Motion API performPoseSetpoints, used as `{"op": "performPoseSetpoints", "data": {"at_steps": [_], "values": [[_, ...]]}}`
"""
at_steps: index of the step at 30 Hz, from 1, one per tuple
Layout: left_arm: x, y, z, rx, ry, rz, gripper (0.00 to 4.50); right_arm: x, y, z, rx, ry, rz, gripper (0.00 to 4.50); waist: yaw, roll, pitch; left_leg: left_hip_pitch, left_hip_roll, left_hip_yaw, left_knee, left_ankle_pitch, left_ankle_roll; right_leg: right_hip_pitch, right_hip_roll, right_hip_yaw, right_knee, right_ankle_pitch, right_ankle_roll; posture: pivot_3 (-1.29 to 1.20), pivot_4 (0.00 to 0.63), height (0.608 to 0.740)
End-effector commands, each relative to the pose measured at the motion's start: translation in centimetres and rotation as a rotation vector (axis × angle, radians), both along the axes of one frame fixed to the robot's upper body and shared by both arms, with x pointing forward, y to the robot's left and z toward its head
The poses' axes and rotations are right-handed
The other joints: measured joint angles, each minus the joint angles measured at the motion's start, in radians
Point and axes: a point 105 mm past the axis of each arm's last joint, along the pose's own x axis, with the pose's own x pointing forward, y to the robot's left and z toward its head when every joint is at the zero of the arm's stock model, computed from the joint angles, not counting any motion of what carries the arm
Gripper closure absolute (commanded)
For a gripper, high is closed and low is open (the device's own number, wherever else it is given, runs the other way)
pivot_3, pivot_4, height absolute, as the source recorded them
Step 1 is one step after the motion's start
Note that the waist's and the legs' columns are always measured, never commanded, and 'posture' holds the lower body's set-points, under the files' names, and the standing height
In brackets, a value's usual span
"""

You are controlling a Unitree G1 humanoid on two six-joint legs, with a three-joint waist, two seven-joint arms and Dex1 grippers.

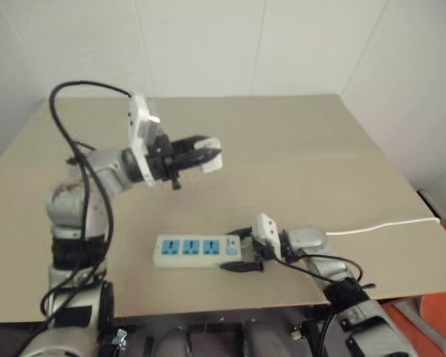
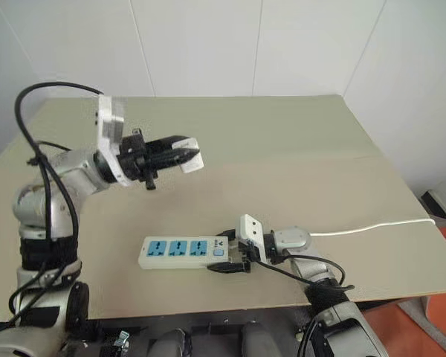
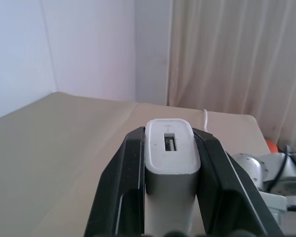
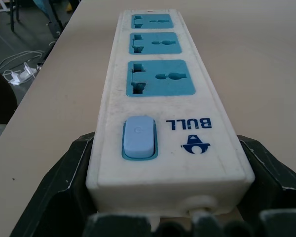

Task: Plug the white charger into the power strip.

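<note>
Upper left of centre, raised off the table point(image 1: 297, 149): white charger point(image 1: 212, 159) clamped between the closed fingers of the left gripper point(image 1: 202, 153), pointing level, probably carried toward the sockets. Lower centre, flat on the tabletop: power strip point(image 1: 192, 251), switch end pinched by the right gripper point(image 1: 245, 259), likely steadying it; cord point(image 1: 386, 224) trailing right.

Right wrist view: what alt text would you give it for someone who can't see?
A white power strip lies on a tan table, its switch end clamped between the right tool's black fingers. Three blue sockets run away from a pale blue switch.
</note>
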Motion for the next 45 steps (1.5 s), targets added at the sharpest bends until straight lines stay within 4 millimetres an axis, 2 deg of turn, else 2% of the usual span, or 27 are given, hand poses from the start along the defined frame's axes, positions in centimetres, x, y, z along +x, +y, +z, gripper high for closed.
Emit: {"op": "performPoseSetpoints", "data": {"at_steps": [1, 4, 12, 20, 35, 45], "values": [[-1.9, -0.4, -0.4, 0.071, -0.151, -0.101, 3.48, -0.2, 0.1, -1.5, -0.030, 0.038, 0.010, 1.05, 0.000, 0.000, 0.000, 0.001, 0.000, 0.000, 0.000, 0.000, 0.000, 0.000, 0.000, 0.000, 0.000, 0.000, 0.000, 0.00, 0.150, 0.740], [-2.8, -0.3, -2.4, 0.145, -0.165, -0.168, 3.48, -0.2, 0.0, -1.8, -0.039, 0.042, 0.017, 1.05, 0.000, 0.000, 0.000, 0.004, 0.000, 0.000, 0.000, 0.000, 0.000, 0.003, 0.001, 0.001, 0.000, 0.001, -0.001, 0.00, 0.150, 0.740], [-3.6, 0.2, -5.2, 0.181, -0.104, -0.215, 3.48, -0.5, 0.1, -2.2, -0.041, 0.047, 0.024, 1.05, 0.000, 0.000, 0.000, 0.006, 0.001, 0.000, 0.000, 0.000, 0.000, 0.005, 0.002, 0.001, 0.000, 0.000, 0.000, 0.00, 0.150, 0.740], [-3.9, -0.5, -8.3, 0.217, -0.069, -0.233, 3.48, -0.5, 0.0, -2.2, -0.045, 0.046, 0.020, 1.05, 0.000, 0.000, 0.000, 0.006, 0.001, 0.000, 0.000, 0.000, 0.000, 0.005, 0.002, 0.001, -0.001, 0.000, 0.001, 0.00, 0.150, 0.740], [-3.9, -0.1, -11.6, 0.275, -0.014, -0.217, 3.48, -0.6, 0.0, -2.5, -0.060, 0.042, 0.019, 1.05, 0.001, 0.000, 0.000, 0.006, 0.001, 0.000, -0.001, 0.000, 0.000, 0.005, 0.002, 0.001, -0.003, -0.001, 0.003, 0.00, 0.150, 0.740], [-3.6, -0.4, -11.9, 0.265, -0.009, -0.208, 3.48, -0.6, 0.0, -2.6, -0.062, 0.044, 0.015, 1.05, 0.000, 0.000, 0.000, 0.005, 0.001, 0.000, -0.002, 0.000, 0.000, 0.005, 0.002, 0.001, -0.004, -0.001, 0.003, 0.00, 0.150, 0.740]]}}
